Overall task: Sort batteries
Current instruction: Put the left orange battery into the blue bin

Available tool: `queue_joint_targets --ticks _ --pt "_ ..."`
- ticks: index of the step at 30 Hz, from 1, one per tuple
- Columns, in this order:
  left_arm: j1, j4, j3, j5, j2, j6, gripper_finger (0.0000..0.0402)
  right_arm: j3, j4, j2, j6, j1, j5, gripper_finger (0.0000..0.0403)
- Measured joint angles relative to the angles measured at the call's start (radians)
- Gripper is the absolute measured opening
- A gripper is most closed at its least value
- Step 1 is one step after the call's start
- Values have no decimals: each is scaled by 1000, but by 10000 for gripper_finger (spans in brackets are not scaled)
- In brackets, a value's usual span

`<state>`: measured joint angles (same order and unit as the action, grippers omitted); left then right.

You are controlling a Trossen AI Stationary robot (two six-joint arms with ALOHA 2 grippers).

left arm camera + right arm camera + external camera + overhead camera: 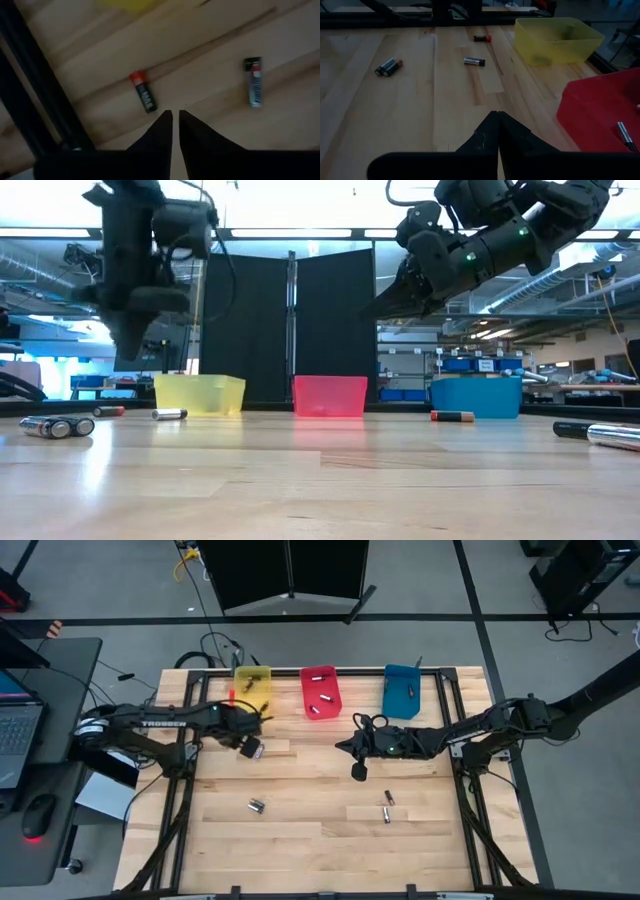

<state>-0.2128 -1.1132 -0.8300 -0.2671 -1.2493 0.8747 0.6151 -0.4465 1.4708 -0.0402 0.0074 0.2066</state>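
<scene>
- High view: left gripper (250, 747) hangs over the table (300, 840) just in front of the yellow bin (253, 687). Whether its fingers are apart cannot be told from here.
- High view: right gripper (358, 771) is mid-table, in front of the red bin (320, 692) and the blue bin (402, 690).
- High view: batteries are loose on the wood, a pair on the left side and two (388, 807) just beside each other on the right. More lie in the red bin.
- Low view: both arms are raised off the table. Cells lie along the wood in front of the three bins, including a pair (55, 426) at far left and a red-tipped one (452, 416) by the blue bin.
- Left wrist view: fingers are drawn almost together with only a thin slit, and nothing shows in it. Beyond them on the wood lie a dark cell with a red end (144, 92) and a grey cell (254, 82), well apart.
- Right wrist view: fingers are pressed together and hold nothing. Past them lie a pair of cells (389, 66), one single (474, 61) and another (482, 38) near the yellow bin. One cell (624, 135) is inside the red bin.
</scene>
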Motion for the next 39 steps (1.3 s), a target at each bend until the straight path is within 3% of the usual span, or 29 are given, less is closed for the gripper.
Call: queue_joint_targets --ticks 8,16,22,33,39 --pt "-22 205 173 44 0 27 132 0 0 0 17 0 0 12" --pt "-74 334 234 14 0 17 206 0 0 0 17 0 0 12" --pt "-104 451 281 22 -1 -19 208 0 0 0 17 0 0 12" --pt "-115 450 281 25 -1 -62 205 0 0 0 14 0 0 12" --pt "-115 450 281 31 -1 -91 176 0 0 0 14 0 -1 12"
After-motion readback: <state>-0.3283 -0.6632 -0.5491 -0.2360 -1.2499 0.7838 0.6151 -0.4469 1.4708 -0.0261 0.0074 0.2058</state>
